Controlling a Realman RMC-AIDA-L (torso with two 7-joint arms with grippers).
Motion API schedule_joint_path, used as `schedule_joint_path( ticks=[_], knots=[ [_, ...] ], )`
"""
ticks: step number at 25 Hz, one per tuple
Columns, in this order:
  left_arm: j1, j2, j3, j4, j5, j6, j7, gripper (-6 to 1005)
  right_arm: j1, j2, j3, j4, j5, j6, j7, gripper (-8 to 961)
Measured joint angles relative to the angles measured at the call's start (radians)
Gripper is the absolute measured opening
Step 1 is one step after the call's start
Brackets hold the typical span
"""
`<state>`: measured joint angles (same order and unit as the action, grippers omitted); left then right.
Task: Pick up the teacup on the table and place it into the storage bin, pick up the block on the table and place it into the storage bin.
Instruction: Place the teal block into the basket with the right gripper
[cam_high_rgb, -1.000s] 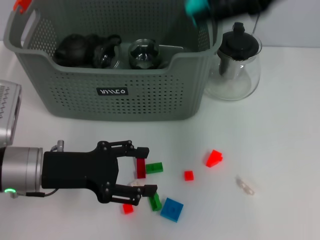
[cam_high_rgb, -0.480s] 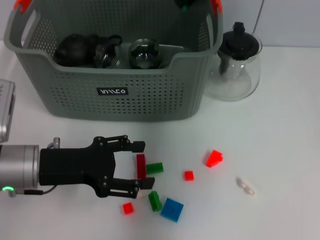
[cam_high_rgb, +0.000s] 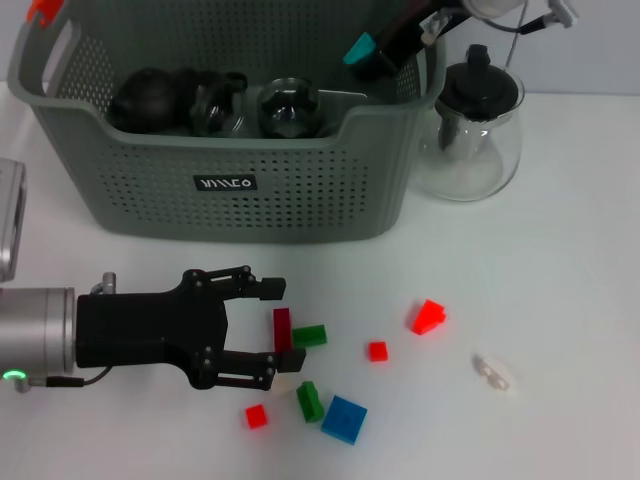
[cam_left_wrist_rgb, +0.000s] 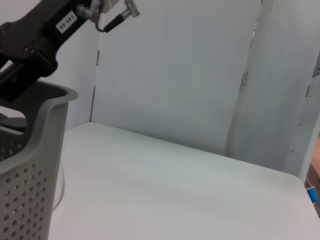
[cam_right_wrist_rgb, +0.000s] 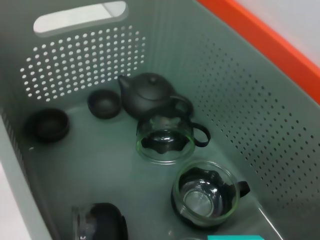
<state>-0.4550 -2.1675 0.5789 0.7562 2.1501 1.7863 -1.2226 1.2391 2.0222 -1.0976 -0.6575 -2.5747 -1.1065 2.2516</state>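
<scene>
The left gripper (cam_high_rgb: 268, 333) hovers above the table, jaws spread wide and holding nothing — the dark red block (cam_high_rgb: 282, 330) sits lower down, seen between its fingertips.

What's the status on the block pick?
Left end effector open, hovering near the dark red block. Right end effector over storage bin. Green block touches the red one.
</scene>
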Motion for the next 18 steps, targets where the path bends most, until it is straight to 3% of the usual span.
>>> schedule_joint_path(
  ticks=[9,14,18],
  knots=[
    [-0.001,0.0,0.001,-0.006,0.001,-0.017,0.0,861,-0.008,0.001,-0.002,-0.019,-0.011,0.013,0.014,464],
    [0.0,0.0,0.0,-0.008,-0.001,-0.017,0.0,861,-0.012,-0.001,-0.002,-0.035,-0.013,0.02,0.015,671],
    [0.002,0.0,0.0,-0.008,-0.004,-0.018,0.0,861,-0.055,0.014,0.003,-0.152,0.002,0.004,0.008,736]
  ],
)
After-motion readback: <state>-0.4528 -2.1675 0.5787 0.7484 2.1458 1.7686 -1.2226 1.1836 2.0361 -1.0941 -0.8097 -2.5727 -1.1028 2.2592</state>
